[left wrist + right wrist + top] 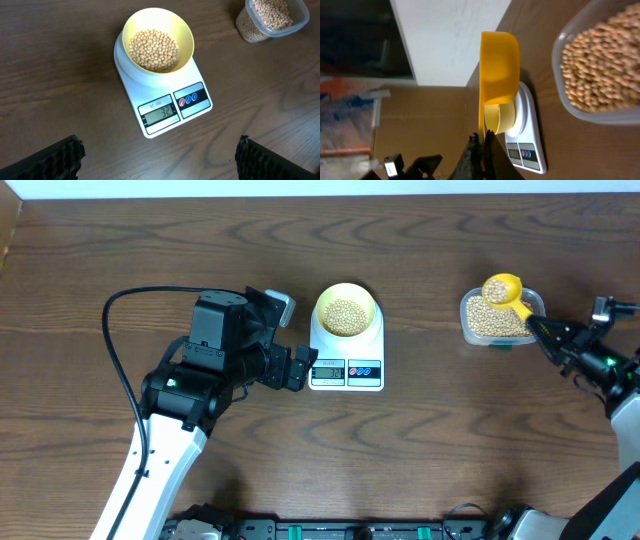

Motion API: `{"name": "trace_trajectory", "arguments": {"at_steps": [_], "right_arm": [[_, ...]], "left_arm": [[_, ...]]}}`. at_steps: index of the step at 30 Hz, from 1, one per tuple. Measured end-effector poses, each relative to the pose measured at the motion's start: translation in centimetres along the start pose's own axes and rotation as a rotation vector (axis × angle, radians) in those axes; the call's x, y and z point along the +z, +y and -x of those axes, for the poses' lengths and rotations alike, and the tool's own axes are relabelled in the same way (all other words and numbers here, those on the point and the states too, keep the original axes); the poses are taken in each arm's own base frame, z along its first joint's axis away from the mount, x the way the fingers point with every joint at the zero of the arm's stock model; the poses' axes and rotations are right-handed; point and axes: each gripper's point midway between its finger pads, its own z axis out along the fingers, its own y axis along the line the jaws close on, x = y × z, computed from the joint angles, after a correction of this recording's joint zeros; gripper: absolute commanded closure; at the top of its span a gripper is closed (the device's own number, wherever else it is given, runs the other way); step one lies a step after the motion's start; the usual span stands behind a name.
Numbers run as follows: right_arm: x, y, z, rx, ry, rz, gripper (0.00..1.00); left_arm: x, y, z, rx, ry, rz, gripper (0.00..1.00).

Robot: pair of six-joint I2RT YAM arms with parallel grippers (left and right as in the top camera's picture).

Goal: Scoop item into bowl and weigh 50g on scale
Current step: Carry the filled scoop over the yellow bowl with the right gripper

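Observation:
The pale yellow bowl [346, 310] sits on the white scale [346, 360], partly filled with beans [153, 50]. In the left wrist view the scale's display [160, 114] reads 32. My left gripper [298, 368] is open and empty, just left of the scale's front edge; its fingers frame bare wood [160, 160]. My right gripper [545, 335] is shut on the handle of the bright yellow scoop [503, 288], whose cup holds beans above the clear tub [497, 320] of beans. In the right wrist view the scoop [498, 65] stands in front of the bowl [500, 116].
The clear tub [272, 20] of beans stands right of the scale, near the table's far edge. A black cable [120, 350] loops from the left arm over the wood. A white wall edge runs along the table's far side.

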Motion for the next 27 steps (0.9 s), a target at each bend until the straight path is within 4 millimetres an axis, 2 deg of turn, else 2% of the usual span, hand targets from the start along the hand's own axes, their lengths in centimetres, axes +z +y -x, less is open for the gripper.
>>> {"name": "trace_trajectory", "arguments": {"at_steps": [9, 12, 22, 27], "right_arm": [[3.1, 2.0, -1.6, -0.022, 0.089, 0.041, 0.99], [4.5, 2.2, -2.6, 0.043, 0.118, 0.022, 0.99], [9.9, 4.8, -6.1, 0.068, 0.208, 0.026, 0.99], [11.7, 6.0, -7.4, 0.038, 0.223, 0.038, 0.99]], "left_arm": [[0.0, 0.0, 0.0, 0.000, -0.001, 0.000, 0.01], [0.0, 0.0, 0.0, 0.000, 0.000, 0.000, 0.01], [0.0, 0.0, 0.0, 0.000, 0.000, 0.000, 0.01], [0.0, 0.0, 0.0, 0.000, -0.001, 0.000, 0.01]]}}
